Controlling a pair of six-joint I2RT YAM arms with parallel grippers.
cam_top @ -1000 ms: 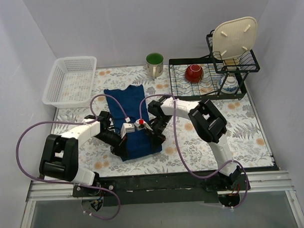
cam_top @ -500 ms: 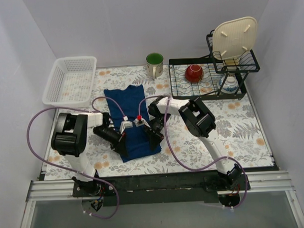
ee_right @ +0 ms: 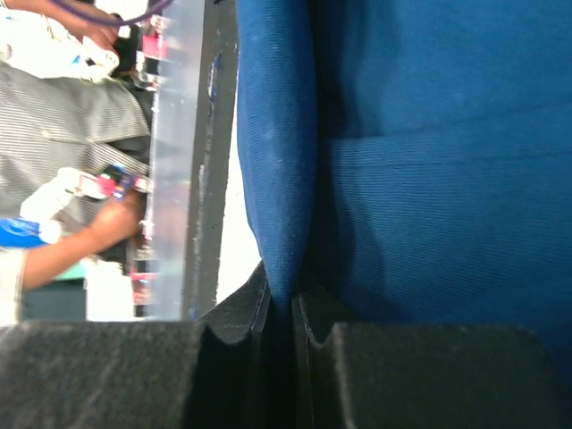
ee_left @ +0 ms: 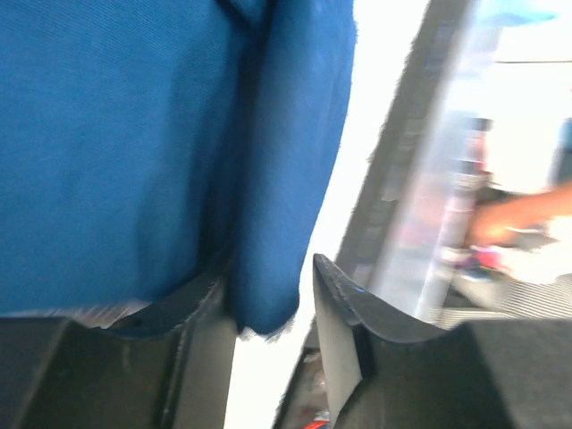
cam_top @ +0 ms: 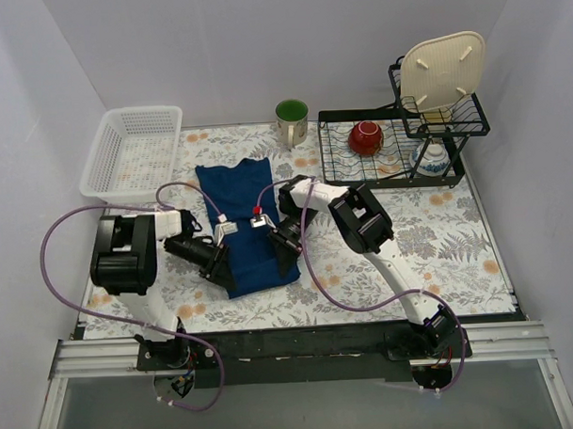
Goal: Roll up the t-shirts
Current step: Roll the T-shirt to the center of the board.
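Observation:
The dark navy-blue t-shirt (cam_top: 241, 202) lies lengthwise on the flowered mat, with its near end bunched into a thick fold between my two grippers. My left gripper (cam_top: 223, 269) is at the near left corner. In the left wrist view its jaws (ee_left: 268, 286) stand apart, and the folded edge of the t-shirt (ee_left: 134, 134) hangs against the left finger without being pinched. My right gripper (cam_top: 286, 258) is at the near right corner. In the right wrist view it (ee_right: 281, 295) is shut on a fold of the t-shirt (ee_right: 429, 179). The chest print is hidden.
A white basket (cam_top: 134, 154) stands at the far left and a green mug (cam_top: 292, 120) behind the shirt. A black wire dish rack (cam_top: 346, 165) at the far right holds a red bowl (cam_top: 366, 136) and a cream plate (cam_top: 441, 70). Purple cables loop beside both arms.
Both wrists have moved toward the far side over the shirt. The shirt's near end has drawn in a little and bunched up. The left arm's base link has swung round.

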